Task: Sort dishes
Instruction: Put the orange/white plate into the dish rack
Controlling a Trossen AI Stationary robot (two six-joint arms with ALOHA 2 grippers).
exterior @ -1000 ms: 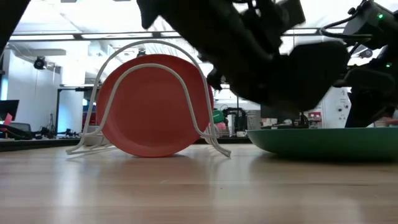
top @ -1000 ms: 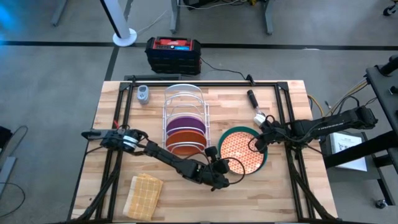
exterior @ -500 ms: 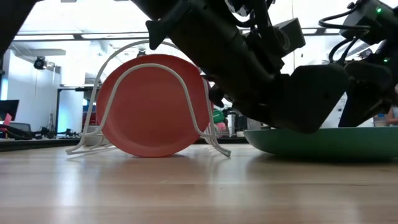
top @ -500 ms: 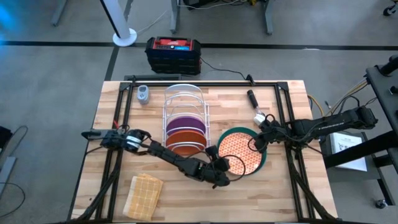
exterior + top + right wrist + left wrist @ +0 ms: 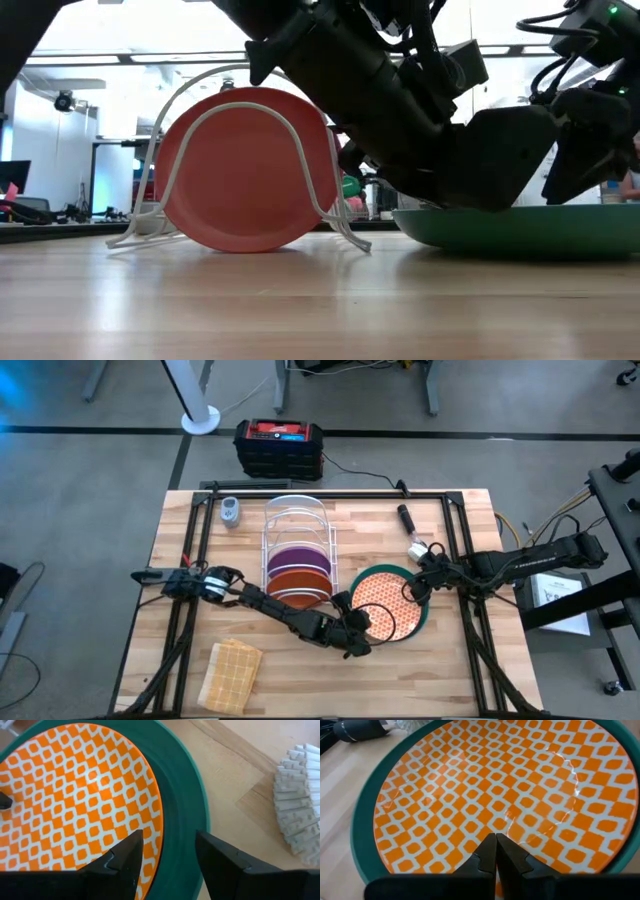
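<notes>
A teal-green plate [image 5: 424, 615] lies flat on the table with an orange-patterned plate [image 5: 385, 600] in it. Glints of a clear glass plate [image 5: 570, 775] show on the pattern. My left gripper [image 5: 362, 636] is shut, with its tips [image 5: 495, 842] low over the stack's near left part. My right gripper [image 5: 414, 589] is open at the stack's right side; its fingers stand on either side of the teal rim [image 5: 175, 820]. A purple plate [image 5: 297, 558] and a plain orange plate [image 5: 297, 586] stand upright in the white wire rack [image 5: 296, 510]. My left gripper's shut fingertips [image 5: 489, 851] come in slanting from the table's near left and lie low over the patterned plate's near part [image 5: 485, 827]. I cannot tell whether they touch the clear glass plate or the patterned one. My right gripper: I cannot tell whether its fingers [image 5: 122, 855] touch the plates.
A tan woven cloth [image 5: 230, 672] lies at the near left. A small grey device [image 5: 231, 512], a black-handled tool [image 5: 407, 520] and a white pleated thing [image 5: 300, 775] lie toward the far edge. A black and red box [image 5: 278, 448] stands on the floor beyond the table.
My left gripper has come down a little over the near left edge of the plate stack, staying shut. The plates have kept their places.
</notes>
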